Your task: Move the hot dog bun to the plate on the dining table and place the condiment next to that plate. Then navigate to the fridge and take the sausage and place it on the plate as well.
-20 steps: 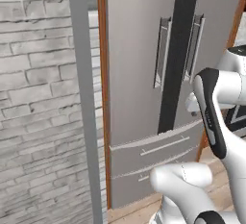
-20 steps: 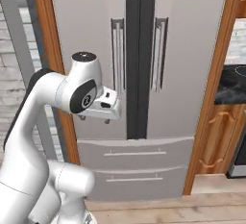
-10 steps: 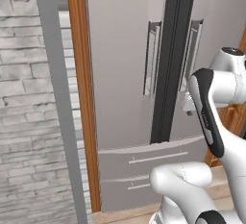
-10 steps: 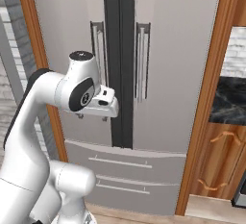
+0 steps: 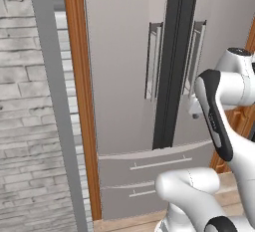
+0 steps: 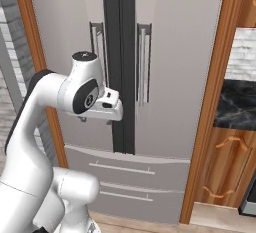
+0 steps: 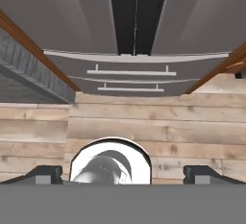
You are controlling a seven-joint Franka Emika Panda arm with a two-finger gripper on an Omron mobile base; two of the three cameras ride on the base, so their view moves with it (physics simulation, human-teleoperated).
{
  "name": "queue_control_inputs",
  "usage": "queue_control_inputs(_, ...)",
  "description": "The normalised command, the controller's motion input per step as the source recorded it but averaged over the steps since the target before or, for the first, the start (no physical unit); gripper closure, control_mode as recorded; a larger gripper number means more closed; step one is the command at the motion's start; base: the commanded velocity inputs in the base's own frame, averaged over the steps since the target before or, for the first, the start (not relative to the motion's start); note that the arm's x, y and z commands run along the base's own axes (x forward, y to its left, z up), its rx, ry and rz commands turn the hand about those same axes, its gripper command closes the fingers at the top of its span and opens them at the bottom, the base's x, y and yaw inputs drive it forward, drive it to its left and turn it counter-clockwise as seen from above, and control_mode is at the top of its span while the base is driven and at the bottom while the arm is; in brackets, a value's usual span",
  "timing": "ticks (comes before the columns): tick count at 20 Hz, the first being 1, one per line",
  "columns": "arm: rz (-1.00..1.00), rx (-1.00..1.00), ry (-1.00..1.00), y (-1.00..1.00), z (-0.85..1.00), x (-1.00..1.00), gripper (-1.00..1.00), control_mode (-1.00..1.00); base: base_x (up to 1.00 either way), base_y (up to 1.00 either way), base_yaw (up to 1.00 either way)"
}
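Note:
The fridge (image 5: pixel 124 76) stands right in front of me, tall and grey, both doors shut with a dark gap between them. Its long vertical handles (image 6: pixel 143 62) flank that gap, and the drawer fronts (image 6: pixel 125 169) sit below. My hand (image 6: pixel 107 109) hangs in front of the left door at handle height, pointing down. In the hand view my gripper (image 7: pixel 123 172) is open, its fingertips (image 7: pixel 43 172) far apart with nothing between them, above the floor before the fridge's drawers (image 7: pixel 132 71). The sausage, hot dog bun, plate, condiment and dining table are out of view.
A wooden frame (image 5: pixel 82 101) borders the fridge on both sides. Left of it are a grey post (image 5: pixel 57 101) and a pale brick wall (image 5: pixel 25 126). To the right stand a black marble counter (image 6: pixel 237 104) on wooden cabinets (image 6: pixel 227 167). The floor (image 7: pixel 144 127) is wooden planks.
The whole picture has shifted: the base has driven closer, so the fridge looks larger and sits a little further left. The arm holds its pose and the gripper stays open.

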Motion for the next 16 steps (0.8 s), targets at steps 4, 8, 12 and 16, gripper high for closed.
queue_control_inputs(4,-0.01,0.00,-0.17,-0.12,0.22,-0.08,-1.00,-1.00,0.00,0.00,0.00)
queue_control_inputs(8,-0.06,0.00,-0.34,-0.37,0.57,0.00,-1.00,-1.00,0.00,0.00,0.00)
queue_control_inputs(12,-0.07,0.00,-0.24,-0.36,0.47,0.19,-1.00,-1.00,0.00,0.00,0.00)
queue_control_inputs(16,-0.06,0.00,-0.13,-0.25,0.27,0.72,-1.00,-1.00,0.00,0.00,0.00)
